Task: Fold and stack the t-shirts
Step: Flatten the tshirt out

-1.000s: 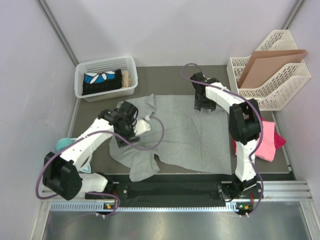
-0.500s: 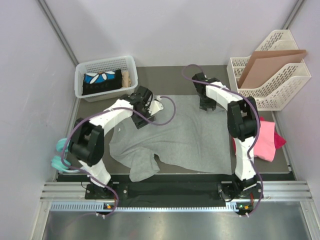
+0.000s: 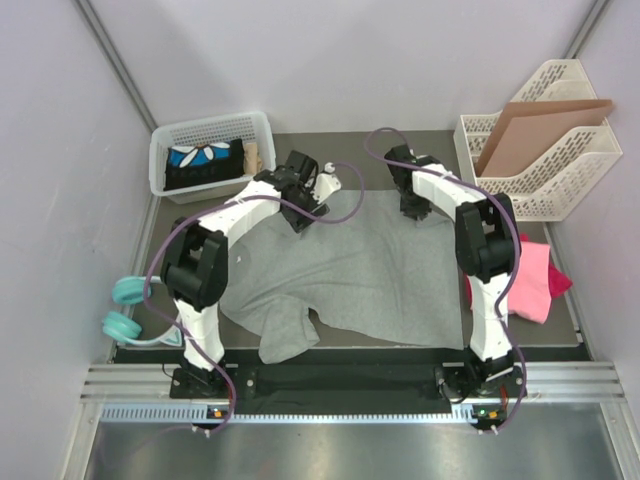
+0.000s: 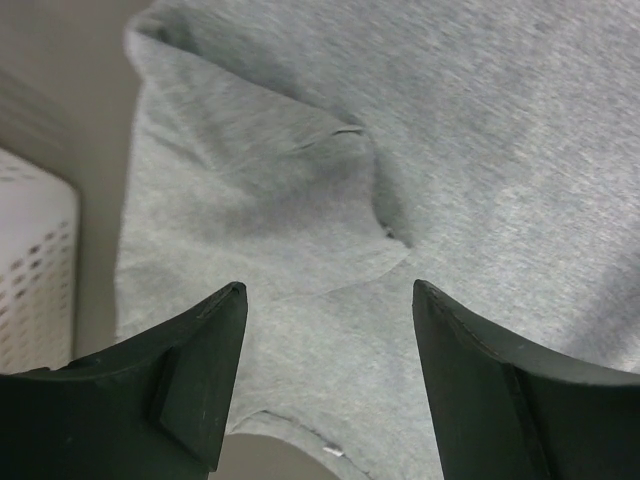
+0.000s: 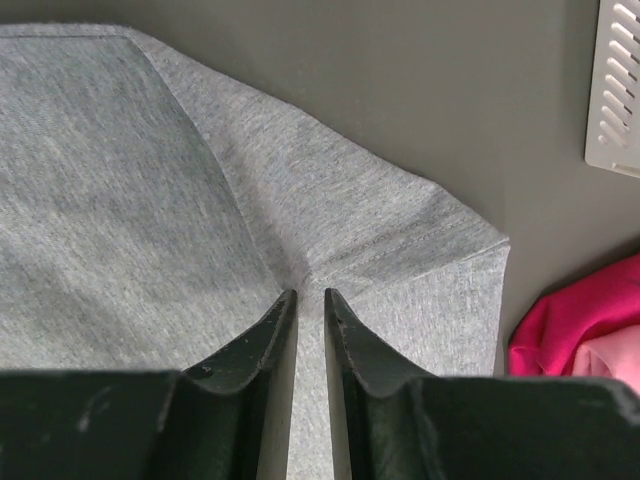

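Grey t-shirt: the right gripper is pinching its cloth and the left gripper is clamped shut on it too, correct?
No. The left gripper is open over the grey t-shirt, holding nothing; the left wrist view shows it. The rest stands.

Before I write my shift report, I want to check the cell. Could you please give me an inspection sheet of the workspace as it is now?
Surface: dark table mat, mostly covered by cloth.
Job's things: grey t-shirt spread out, its near-left part crumpled; pink t-shirts in a pile at the right edge, not folded.
Clutter: white basket with dark items; file rack holding a cardboard sheet; teal item left of the mat.
Grippers: left gripper open above the grey cloth; right gripper almost closed, pinching the shirt near a hem corner.
Cables: purple cables loop from both arms above the shirt.
Surroundings: pale walls; metal rail at the near edge.
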Robot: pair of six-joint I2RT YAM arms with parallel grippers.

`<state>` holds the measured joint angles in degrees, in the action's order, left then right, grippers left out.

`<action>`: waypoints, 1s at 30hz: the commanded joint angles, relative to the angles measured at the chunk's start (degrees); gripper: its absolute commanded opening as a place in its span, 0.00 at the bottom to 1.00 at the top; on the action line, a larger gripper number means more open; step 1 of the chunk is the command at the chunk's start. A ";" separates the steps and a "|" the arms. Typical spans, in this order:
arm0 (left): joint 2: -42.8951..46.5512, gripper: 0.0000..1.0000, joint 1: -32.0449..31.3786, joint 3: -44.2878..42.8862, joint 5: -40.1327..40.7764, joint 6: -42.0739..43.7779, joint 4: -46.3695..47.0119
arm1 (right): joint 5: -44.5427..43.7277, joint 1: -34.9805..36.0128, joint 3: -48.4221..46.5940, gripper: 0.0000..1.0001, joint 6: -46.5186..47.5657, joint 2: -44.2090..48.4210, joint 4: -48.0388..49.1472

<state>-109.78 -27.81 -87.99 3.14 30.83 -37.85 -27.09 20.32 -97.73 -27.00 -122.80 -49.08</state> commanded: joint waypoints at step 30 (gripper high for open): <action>-9.84 0.49 -0.58 -3.16 -1.47 -2.88 1.20 | -0.24 -0.72 4.92 0.05 0.20 2.92 3.55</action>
<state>-118.91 -28.29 -88.97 1.13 27.22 -37.60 -27.05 19.99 -93.36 -27.00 -122.28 -46.24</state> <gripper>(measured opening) 0.591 0.051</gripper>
